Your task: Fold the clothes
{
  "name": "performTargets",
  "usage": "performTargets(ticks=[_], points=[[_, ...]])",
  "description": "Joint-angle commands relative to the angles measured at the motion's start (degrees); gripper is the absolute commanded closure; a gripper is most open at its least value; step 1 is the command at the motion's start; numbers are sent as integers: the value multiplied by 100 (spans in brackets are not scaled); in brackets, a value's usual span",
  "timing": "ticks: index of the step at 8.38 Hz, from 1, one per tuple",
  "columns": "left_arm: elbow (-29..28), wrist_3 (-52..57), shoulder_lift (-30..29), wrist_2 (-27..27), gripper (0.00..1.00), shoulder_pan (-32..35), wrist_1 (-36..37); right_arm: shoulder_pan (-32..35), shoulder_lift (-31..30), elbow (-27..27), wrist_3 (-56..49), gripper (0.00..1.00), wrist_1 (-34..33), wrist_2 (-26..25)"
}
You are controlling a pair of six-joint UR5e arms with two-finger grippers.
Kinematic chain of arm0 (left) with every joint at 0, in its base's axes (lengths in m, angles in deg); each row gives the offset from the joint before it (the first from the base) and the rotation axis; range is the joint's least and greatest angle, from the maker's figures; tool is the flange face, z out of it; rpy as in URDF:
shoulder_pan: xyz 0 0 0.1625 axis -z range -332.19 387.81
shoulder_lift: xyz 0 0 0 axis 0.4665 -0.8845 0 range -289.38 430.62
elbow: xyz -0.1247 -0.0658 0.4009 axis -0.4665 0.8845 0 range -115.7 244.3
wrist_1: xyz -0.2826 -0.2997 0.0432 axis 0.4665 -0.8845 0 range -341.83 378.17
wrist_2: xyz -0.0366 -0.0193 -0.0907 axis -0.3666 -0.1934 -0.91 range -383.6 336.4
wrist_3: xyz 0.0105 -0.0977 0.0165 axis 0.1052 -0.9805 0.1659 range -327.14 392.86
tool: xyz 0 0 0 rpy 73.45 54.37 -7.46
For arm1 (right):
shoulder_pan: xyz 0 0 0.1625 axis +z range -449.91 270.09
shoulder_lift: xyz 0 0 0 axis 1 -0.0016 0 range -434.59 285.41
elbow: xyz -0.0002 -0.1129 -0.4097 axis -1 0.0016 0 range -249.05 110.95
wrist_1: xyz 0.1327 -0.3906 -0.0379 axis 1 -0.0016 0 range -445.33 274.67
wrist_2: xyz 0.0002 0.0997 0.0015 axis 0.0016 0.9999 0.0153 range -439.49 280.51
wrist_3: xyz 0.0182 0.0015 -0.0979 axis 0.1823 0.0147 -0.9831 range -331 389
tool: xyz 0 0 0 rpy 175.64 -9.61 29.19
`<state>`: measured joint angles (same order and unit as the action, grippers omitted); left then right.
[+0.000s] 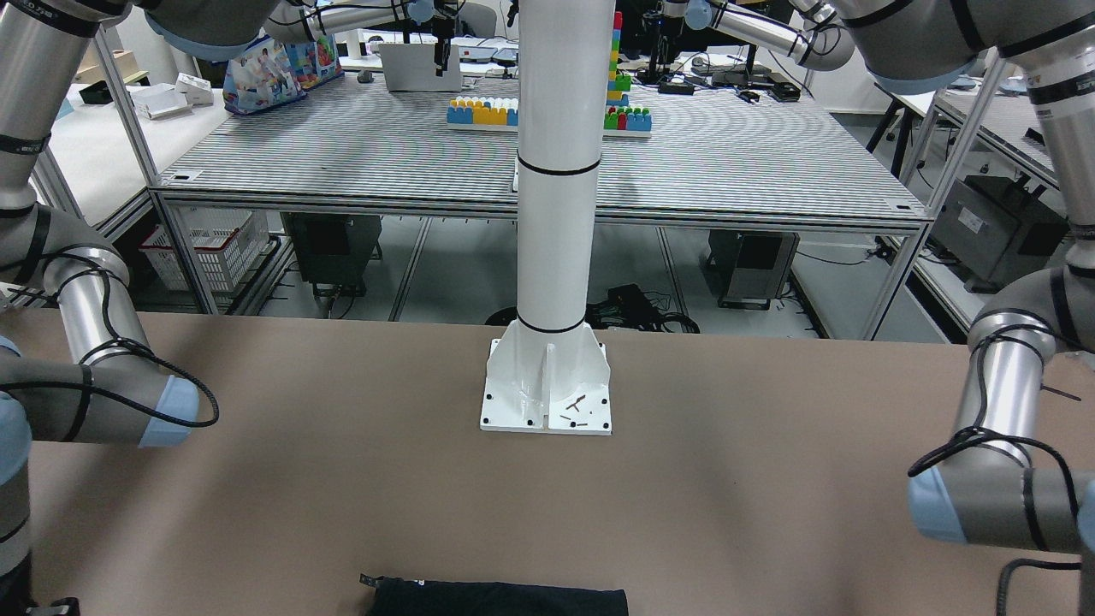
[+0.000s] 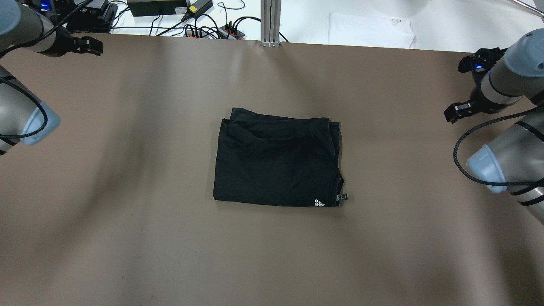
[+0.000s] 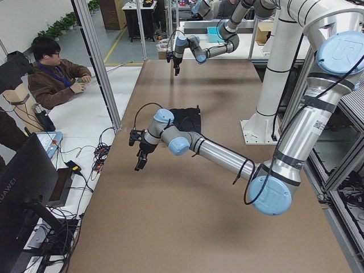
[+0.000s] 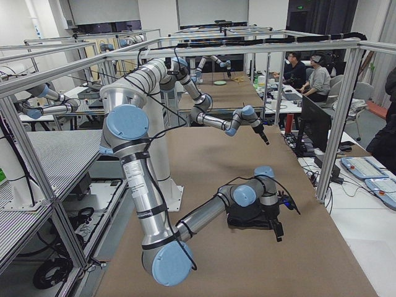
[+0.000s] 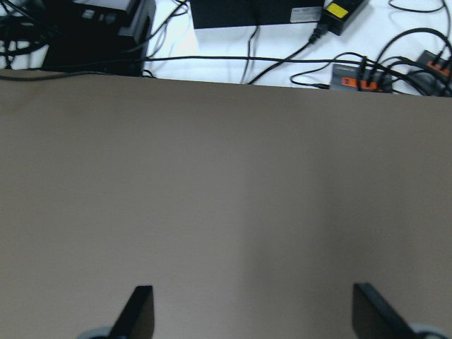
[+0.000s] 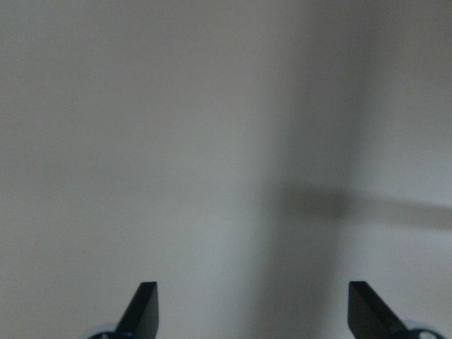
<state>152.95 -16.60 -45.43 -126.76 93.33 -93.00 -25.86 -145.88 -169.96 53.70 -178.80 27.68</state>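
Wide-spread, empty jaws mark the left end effector (image 5: pixel 251 311) and right end effector (image 6: pixel 247 311), each over the brown table (image 2: pixel 127 238). Well apart from both, the plain black soft fabric garment (image 2: pixel 276 163) lies folded rectangular at the table's middle.

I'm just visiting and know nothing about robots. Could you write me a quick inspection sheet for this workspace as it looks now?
Surface: brown table, smooth covering.
Job's things: black garment, folded into a rectangle, mid-table, touched by neither gripper.
Clutter: small dark bits on the white pole base; nothing else seen.
Grippers: left gripper and right gripper both open, holding nothing, over bare table.
Cables: a black cable loops along each arm; power strips beyond the far edge.
Surroundings: person at a desk; toy blocks on another table.
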Motion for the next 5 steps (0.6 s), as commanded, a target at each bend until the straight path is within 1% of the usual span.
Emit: performTargets(ticks=[1, 2, 3, 4, 5], points=[[11, 996, 799, 737, 0, 460, 51, 257, -674, 46, -955, 6, 223, -758], [3, 1617, 1186, 1458, 0, 461, 33, 301, -875, 72, -1062, 6, 224, -855], [11, 1971, 1546, 1752, 0, 470, -2, 301, -973, 238, -1072, 6, 302, -1083], [20, 2019, 1776, 1798, 0, 644, -11, 319, -1018, 448, -1063, 6, 425, -1520], [20, 2324, 1813, 1825, 0, 785, -11, 406, -1018, 816, -1098, 6, 774, -1811]])
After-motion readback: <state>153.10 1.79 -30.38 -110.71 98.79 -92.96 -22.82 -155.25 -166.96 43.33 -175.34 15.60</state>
